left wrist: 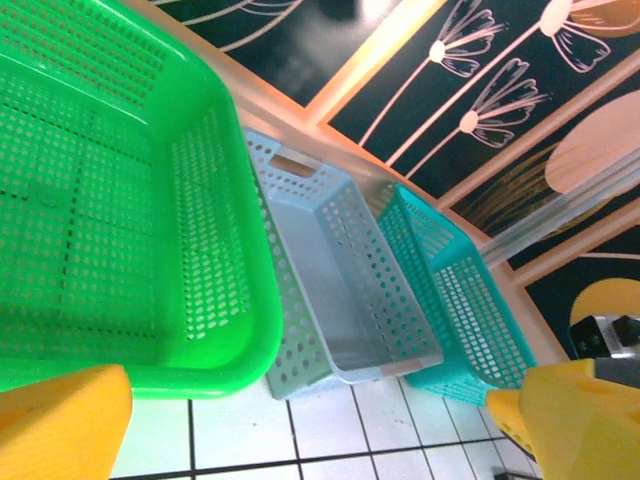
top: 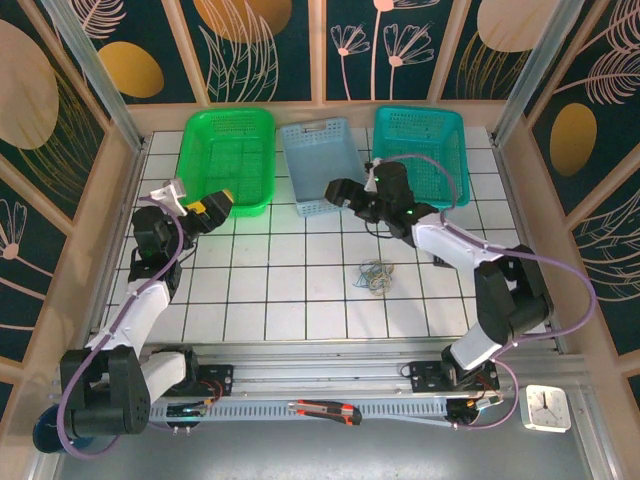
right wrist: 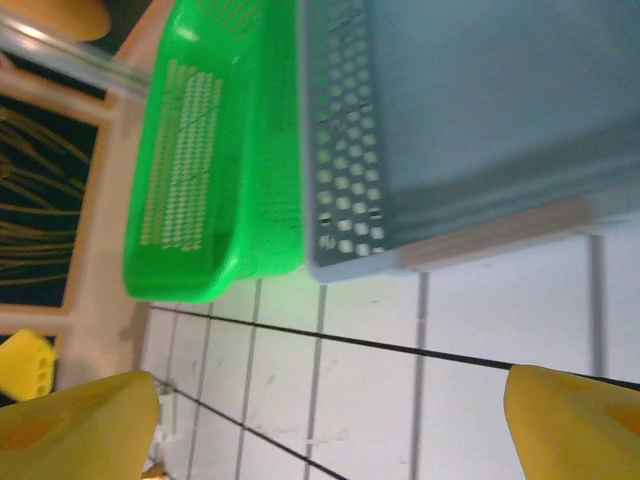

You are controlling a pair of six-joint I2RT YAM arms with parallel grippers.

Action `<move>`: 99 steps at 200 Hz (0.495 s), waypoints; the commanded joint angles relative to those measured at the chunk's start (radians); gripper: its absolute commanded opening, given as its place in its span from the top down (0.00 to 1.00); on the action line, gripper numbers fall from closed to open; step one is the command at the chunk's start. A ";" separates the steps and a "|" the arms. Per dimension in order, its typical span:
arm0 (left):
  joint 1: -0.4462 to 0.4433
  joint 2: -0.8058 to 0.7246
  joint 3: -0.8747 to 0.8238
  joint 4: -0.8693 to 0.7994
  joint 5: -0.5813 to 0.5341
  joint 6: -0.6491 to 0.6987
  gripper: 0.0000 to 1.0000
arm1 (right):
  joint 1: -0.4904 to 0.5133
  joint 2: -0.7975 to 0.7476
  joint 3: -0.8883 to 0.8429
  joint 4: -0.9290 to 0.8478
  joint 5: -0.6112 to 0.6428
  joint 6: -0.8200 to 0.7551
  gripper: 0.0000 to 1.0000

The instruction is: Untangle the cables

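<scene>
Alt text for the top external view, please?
A small tangle of cables lies on the white tiled table. The open left gripper hovers by the green basket, the open right gripper by the grey basket; a teal basket stands rightmost.

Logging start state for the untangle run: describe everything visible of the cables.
The cables are a small loose knot of thin flexible wires, greenish and pale strands looped over one another. They lie flat on the white tiled table, nearer than the grey basket. Only the table appears to touch them. Ends are too small to tell.
</scene>
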 commanded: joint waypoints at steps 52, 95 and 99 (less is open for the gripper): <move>-0.203 -0.024 0.055 -0.036 -0.059 -0.023 0.01 | -0.140 0.000 -0.077 -0.053 0.013 -0.101 0.10; -0.394 0.091 0.076 -0.005 -0.182 -0.034 0.01 | -0.243 0.070 -0.036 -0.015 0.012 -0.119 0.11; -0.408 0.107 0.080 0.004 -0.190 -0.038 0.01 | -0.256 0.078 -0.032 -0.011 0.017 -0.122 0.11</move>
